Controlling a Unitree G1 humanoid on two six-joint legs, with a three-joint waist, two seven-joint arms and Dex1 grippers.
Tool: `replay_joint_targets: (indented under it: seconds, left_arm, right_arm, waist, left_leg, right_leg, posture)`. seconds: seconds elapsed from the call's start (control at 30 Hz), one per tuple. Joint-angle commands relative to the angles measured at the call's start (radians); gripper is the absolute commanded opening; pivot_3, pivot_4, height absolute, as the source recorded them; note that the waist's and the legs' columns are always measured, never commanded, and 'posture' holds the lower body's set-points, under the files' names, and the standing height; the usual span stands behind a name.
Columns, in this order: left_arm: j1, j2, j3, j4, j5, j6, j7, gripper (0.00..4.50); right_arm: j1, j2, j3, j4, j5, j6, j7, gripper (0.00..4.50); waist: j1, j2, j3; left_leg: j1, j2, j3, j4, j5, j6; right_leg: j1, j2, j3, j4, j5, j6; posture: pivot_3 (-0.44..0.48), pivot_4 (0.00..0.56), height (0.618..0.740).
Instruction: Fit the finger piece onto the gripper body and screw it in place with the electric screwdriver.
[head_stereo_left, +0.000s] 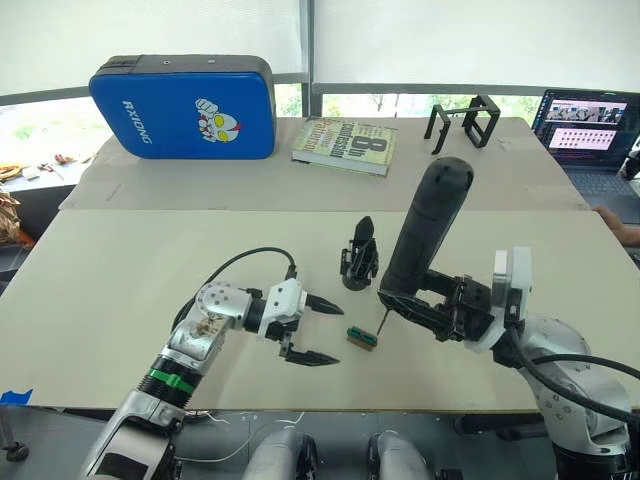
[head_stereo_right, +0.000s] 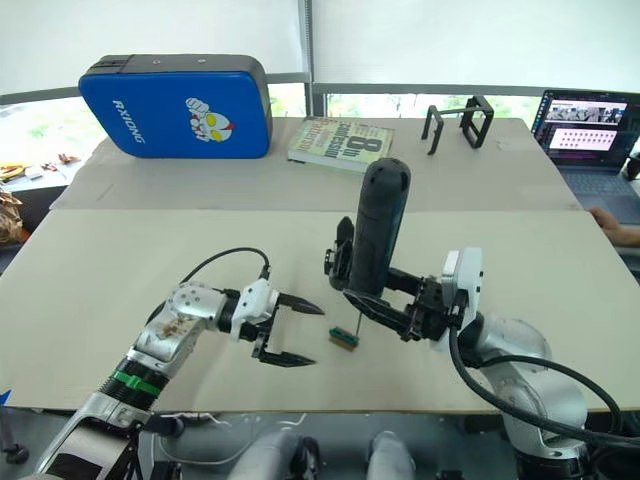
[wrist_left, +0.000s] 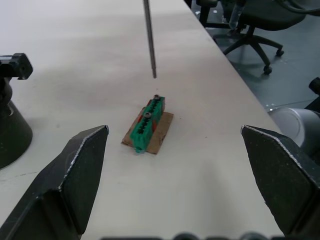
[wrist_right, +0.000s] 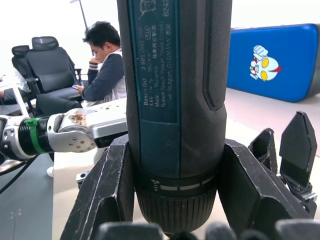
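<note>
**Screwdriver bit poised over the green block**

Beige tabletop (head_stereo_left: 120, 290) under both my arms. My right gripper (head_stereo_left: 425, 305) has its fingers clamped on the electric screwdriver (head_stereo_left: 425, 230), whose bit hangs just above the green block (wrist_left: 146, 125). That block lies just beyond my left gripper's (head_stereo_left: 312, 330) widely spread fingers. Beyond those fingertips stands the gripper body (head_stereo_left: 359, 258).

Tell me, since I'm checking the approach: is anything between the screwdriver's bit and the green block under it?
Nothing visible. The electric screwdriver, gripped by the right gripper, holds its bit just above the green block, with bare table around.
</note>
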Motion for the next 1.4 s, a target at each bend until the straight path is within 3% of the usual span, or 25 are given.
replay_joint_targets:
  seconds: [0.03,1.4]
  left_arm:
    - [-0.022,-0.007,0.008,-0.011,0.006,-0.026,0.005,4.5]
    - [-0.049,-0.042,-0.006,0.015,0.042,-0.006,0.012,4.5]
  right_arm:
    - [-0.013,-0.003,-0.002,-0.023,0.016,-0.047,0.003,1.92]
    - [-0.019,-0.023,0.026,0.015,0.004,-0.088,0.016,1.92]
  waist:
    - [0.001,0.0,0.0]
    - [0.001,0.0,0.0]
  left_leg:
    - [0.0,0.0,0.0,0.0,0.0,0.0]
    - [0.0,0.001,0.0,0.0,0.0,0.001]
  right_leg:
    - [0.0,0.0,0.0,0.0,0.0,0.0]
    - [0.0,-0.001,0.0,0.0,0.0,0.0]
  posture:
    - [0.0,0.15,0.74]
    - [0.0,0.15,0.74]
